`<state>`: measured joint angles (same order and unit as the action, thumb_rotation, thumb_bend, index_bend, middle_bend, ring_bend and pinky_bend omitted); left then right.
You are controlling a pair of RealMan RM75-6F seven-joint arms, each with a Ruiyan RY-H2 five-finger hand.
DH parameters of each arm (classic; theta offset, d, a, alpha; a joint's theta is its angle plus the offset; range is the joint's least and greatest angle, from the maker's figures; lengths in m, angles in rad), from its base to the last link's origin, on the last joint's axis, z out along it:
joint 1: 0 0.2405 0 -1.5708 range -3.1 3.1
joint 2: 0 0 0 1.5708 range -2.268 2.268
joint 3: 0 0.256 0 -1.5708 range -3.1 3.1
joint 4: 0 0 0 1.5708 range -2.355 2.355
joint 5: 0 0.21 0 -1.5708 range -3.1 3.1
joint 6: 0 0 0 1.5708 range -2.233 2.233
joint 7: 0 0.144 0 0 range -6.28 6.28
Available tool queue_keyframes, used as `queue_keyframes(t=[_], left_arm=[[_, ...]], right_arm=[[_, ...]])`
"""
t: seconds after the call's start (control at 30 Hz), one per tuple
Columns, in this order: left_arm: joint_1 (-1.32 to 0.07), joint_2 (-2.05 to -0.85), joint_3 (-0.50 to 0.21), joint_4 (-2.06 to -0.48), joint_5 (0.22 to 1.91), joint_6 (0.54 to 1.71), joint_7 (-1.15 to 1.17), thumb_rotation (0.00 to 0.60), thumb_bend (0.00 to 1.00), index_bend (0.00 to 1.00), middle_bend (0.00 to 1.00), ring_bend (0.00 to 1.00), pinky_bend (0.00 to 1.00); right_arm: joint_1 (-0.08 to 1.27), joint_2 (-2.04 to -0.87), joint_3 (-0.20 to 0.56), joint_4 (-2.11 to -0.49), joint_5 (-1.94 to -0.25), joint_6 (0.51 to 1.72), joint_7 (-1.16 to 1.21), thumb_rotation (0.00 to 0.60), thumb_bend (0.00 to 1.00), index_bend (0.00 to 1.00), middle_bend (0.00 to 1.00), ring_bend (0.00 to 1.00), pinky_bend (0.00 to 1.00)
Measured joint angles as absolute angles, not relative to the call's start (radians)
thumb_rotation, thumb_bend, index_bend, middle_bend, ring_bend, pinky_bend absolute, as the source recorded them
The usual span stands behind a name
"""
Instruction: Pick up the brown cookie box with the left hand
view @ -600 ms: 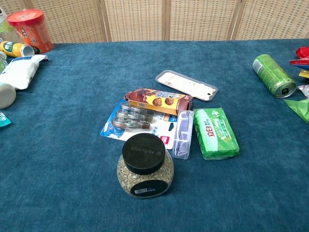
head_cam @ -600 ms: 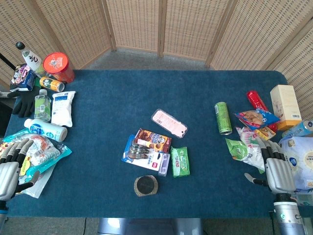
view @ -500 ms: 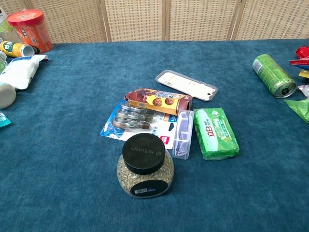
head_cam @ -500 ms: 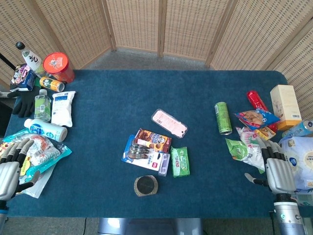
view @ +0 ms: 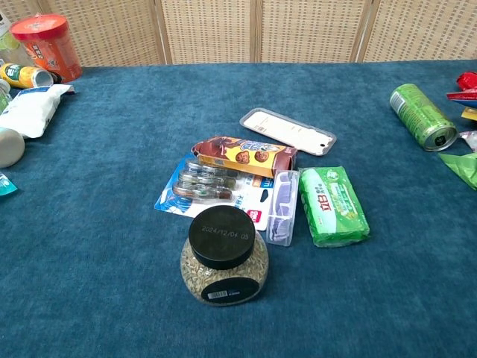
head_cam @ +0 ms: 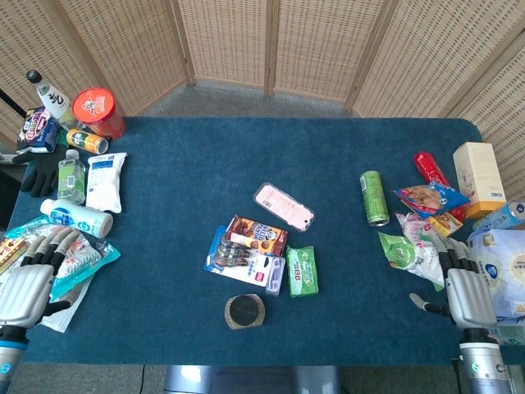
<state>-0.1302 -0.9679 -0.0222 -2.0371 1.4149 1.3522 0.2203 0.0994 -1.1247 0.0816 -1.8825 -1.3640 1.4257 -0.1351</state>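
Observation:
The brown cookie box (head_cam: 257, 235) (view: 244, 156) lies flat near the table's middle, resting partly on a blue-and-white blister pack (head_cam: 239, 261) (view: 212, 191). My left hand (head_cam: 31, 279) hovers at the table's left front edge over some snack packets, far from the box, fingers spread and holding nothing. My right hand (head_cam: 464, 287) is at the right front edge, open and empty. Neither hand shows in the chest view.
A black-lidded jar (view: 223, 255) stands in front of the box, a green packet (view: 333, 205) to its right, a flat white tray (view: 288, 130) behind. A green can (head_cam: 374, 197) and snack bags lie right. Bottles, a red tub (head_cam: 98, 112) and pouches crowd the left.
My left hand has shifted slightly to the right and forward over the packets. Everything else is still.

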Motion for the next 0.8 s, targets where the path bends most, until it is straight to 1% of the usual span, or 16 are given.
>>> queue_keyframes(t=[0.17, 0.3, 0.53, 0.8], left_arm=[[-0.216, -0.995, -0.055, -2.046, 1.381, 1.253, 0.275, 0.6, 0.42, 0.01, 0.0, 0.0, 0.0], [-0.303, -1.053, -0.091, -2.038, 1.322, 1.166, 0.325, 0.6, 0.42, 0.0, 0.0, 0.0, 0.0], [-0.467, -1.227, -0.152, -1.976, 1.169, 1.036, 0.436, 0.6, 0.42, 0.0, 0.0, 0.0, 0.0], [-0.613, -1.443, -0.187, -1.86, 1.037, 0.987, 0.557, 0.6, 0.42, 0.0, 0.0, 0.0, 0.0]], right_arm=[[0.095, -1.114, 0.075, -1.885, -1.375, 1.425, -0.122, 0.6, 0.1, 0.0, 0.0, 0.0, 0.0], [0.092, -1.111, 0.069, -1.881, -1.385, 1.424, -0.109, 0.599, 0.1, 0.0, 0.0, 0.0, 0.0], [0.078, -1.1, 0.057, -1.858, -1.395, 1.429, -0.081, 0.6, 0.1, 0.0, 0.0, 0.0, 0.0], [0.054, -1.083, 0.049, -1.835, -1.396, 1.444, -0.022, 0.6, 0.1, 0.0, 0.0, 0.0, 0.0]])
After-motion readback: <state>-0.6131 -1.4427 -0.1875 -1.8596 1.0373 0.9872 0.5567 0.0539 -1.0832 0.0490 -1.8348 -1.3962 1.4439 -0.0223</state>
